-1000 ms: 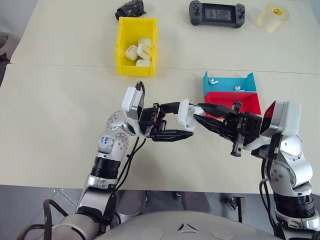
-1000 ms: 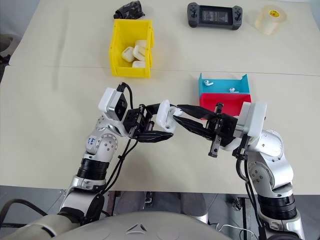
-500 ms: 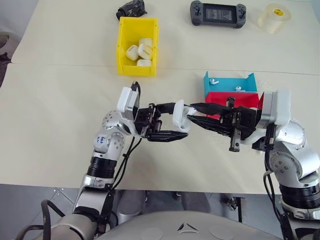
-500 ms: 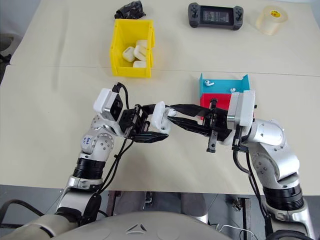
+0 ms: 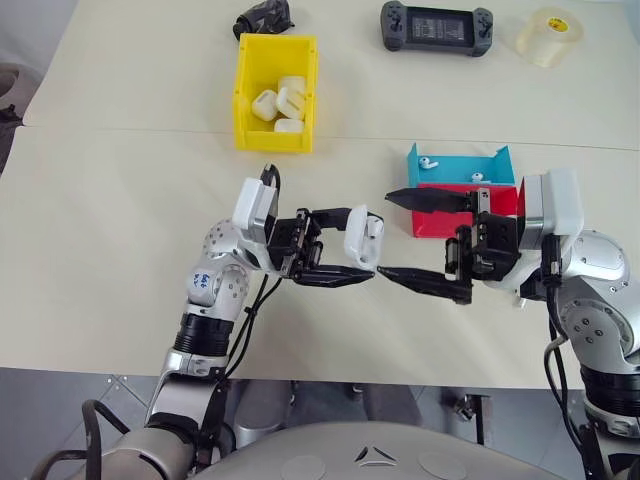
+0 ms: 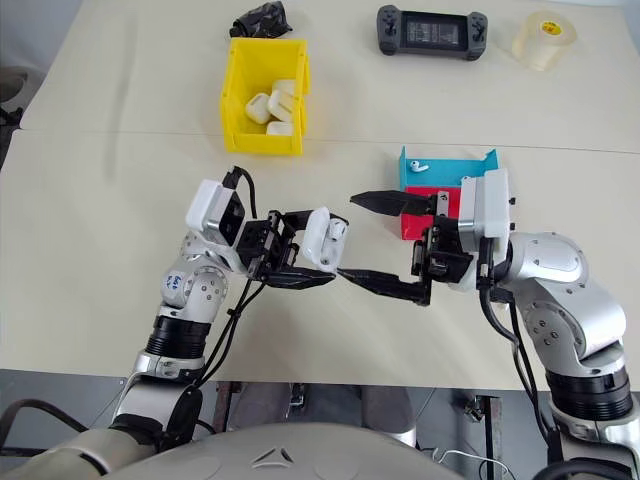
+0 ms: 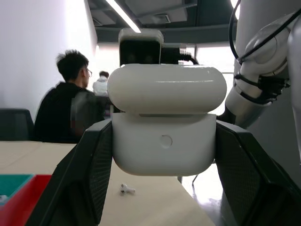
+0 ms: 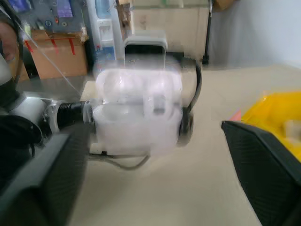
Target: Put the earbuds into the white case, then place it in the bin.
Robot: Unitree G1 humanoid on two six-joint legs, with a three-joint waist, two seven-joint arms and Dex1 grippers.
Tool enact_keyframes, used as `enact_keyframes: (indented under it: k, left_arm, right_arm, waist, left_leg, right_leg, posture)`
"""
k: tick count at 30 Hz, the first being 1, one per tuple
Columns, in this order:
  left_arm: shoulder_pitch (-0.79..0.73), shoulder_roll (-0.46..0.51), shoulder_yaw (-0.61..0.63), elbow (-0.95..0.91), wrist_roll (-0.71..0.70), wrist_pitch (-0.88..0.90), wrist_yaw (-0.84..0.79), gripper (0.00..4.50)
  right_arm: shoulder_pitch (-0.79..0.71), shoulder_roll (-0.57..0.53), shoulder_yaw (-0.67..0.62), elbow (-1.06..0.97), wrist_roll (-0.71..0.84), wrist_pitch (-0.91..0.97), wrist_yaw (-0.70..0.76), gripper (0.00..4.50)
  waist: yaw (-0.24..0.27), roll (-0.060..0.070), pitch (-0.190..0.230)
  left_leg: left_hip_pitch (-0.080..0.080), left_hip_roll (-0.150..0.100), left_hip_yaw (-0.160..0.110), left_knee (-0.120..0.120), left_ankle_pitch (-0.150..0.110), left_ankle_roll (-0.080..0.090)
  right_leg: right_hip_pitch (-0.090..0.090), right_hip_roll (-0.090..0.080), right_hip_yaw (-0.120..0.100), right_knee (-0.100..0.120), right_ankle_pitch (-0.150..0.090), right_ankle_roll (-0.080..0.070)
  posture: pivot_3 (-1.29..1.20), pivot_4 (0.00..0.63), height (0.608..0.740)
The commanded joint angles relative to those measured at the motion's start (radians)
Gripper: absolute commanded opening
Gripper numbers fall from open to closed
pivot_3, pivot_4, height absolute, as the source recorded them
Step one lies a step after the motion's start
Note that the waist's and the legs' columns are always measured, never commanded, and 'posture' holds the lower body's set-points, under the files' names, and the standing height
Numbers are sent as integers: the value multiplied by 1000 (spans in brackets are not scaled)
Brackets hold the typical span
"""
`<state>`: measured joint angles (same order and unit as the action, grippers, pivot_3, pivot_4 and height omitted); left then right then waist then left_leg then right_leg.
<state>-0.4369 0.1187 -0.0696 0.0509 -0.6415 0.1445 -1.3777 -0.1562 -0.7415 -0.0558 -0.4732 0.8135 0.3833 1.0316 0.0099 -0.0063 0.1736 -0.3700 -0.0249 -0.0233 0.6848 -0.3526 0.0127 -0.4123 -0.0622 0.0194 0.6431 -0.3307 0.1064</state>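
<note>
My left gripper [image 5: 360, 245] is shut on the white case [image 5: 362, 236] and holds it above the table, pointing toward my right arm. In the left wrist view the case [image 7: 163, 146] sits between the two black fingers [image 7: 89, 174], its lid open, tipped up above the body. My right gripper [image 5: 385, 233] faces the case from the right, wide open, one finger above and one below, touching nothing. Two earbuds [image 5: 428, 161] lie in the teal tray [image 5: 455, 170]. Another earbud [image 7: 126, 189] lies on the table. The yellow bin [image 5: 272, 140] stands farther back and holds several white cases.
A red tray [image 5: 437, 222] sits against the teal one, partly behind my right gripper. At the table's far edge are a black game console [image 5: 434, 25], a roll of clear tape [image 5: 547, 35] and a dark crumpled object [image 5: 262, 18]. People sit in the background [image 7: 66, 108].
My right gripper, nearly shut with its tips at the case before, has opened wide and drawn slightly back. My left gripper has kept the case in place.
</note>
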Motion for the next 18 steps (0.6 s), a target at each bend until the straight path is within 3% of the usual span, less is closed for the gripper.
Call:
enact_keyframes:
  k: [1,6,10,14,18]
  left_arm:
    - [24,10,12,-38,-18,-30,-4,2812]
    - [54,10,1,-48,-12,-51,-1,2812]
    - [77,1,-16,-54,4,-82,2,2812]
    - [91,-8,-21,-63,4,-102,27,2812]
    - [110,-11,-25,-80,8,-124,53,2812]
  right_arm:
    - [92,-65,-182,107,-25,-50,73,4493]
    - [151,-107,-257,333,-173,-224,168,4493]
    - [60,-152,-251,524,-241,-252,206,4493]
    - [-99,-164,-192,603,-273,-241,254,4493]
    - [-401,-206,5,749,-482,-190,255,4493]
  waist:
    - [8,0,0]
    - [14,0,0]
    - [9,1,0]
    - [-6,1,0]
    - [-17,2,0]
  left_leg:
    - [0,0,0,0,0,0]
    - [0,0,1,0,0,1]
    - [2,0,4,0,0,1]
    - [3,1,5,0,1,0]
    - [4,2,5,1,2,-1]
  right_leg:
    - [0,0,0,0,0,0]
    - [0,0,0,0,0,0]
    - [1,1,2,1,0,0]
    - [0,2,4,3,0,0]
    - [0,1,4,4,0,0]
  posture:
    - [0,150,740]
    - [0,150,740]
    - [0,150,740]
    - [0,150,740]
    - [0,150,740]
